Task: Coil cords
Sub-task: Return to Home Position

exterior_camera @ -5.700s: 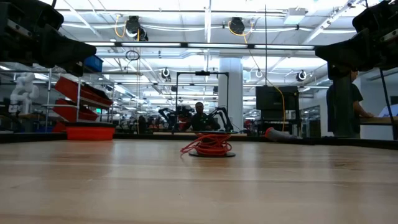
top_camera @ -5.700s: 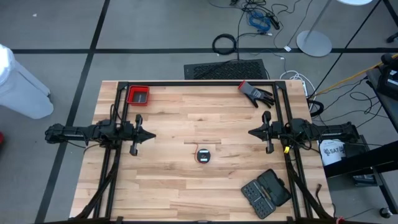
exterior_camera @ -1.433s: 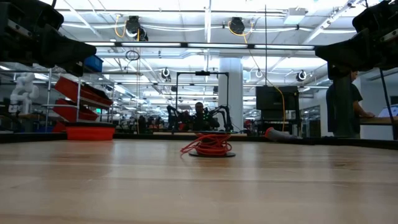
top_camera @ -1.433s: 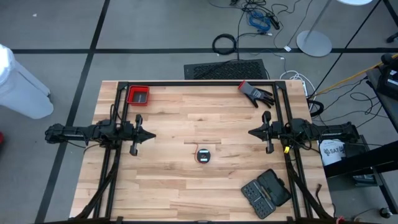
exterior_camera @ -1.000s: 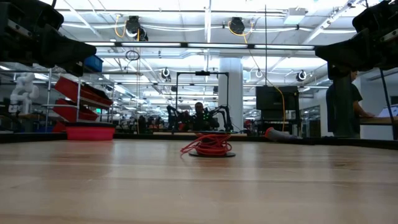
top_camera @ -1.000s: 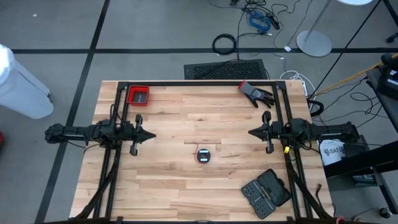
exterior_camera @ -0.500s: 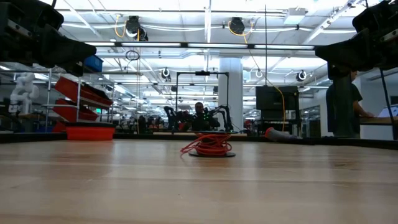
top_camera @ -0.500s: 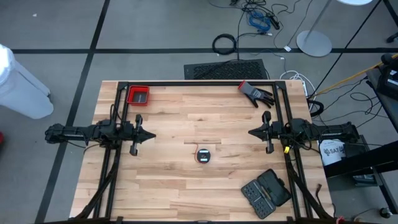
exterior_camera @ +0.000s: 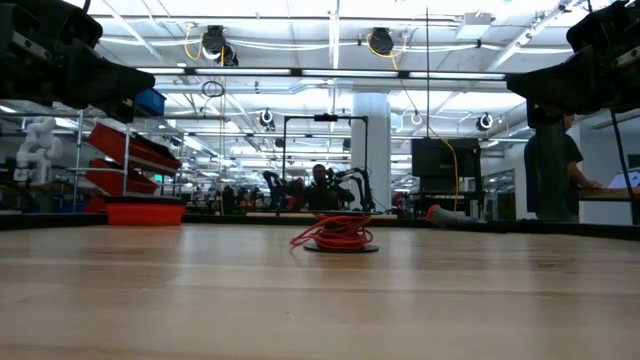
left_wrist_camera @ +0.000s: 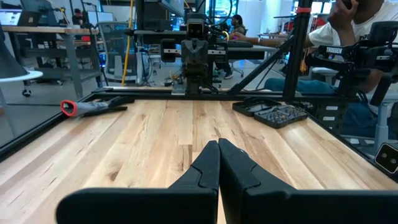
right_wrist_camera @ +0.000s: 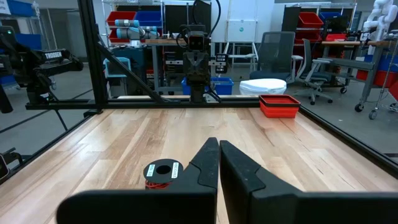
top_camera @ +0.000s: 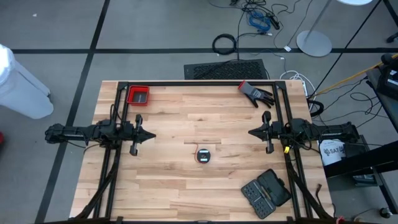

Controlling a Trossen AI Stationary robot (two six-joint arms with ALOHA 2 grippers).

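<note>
The wooden surface (top_camera: pixel 186 112) holds the red cord (exterior_camera: pixel 333 232) on its spool (right_wrist_camera: pixel 163 169), clear of left tool (top_camera: pixel 151 134) and right tool (top_camera: pixel 250 132), both pressed together; unsecured loops may spring loose.

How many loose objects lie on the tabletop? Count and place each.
4: red tray at the far left corner, glove at the far right, spooled red cord at centre, black bit case near right. Nothing seems hidden.

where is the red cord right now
High view: the red cord lies coiled near the table's middle, between the left claw and right claw, touching neither.
</note>
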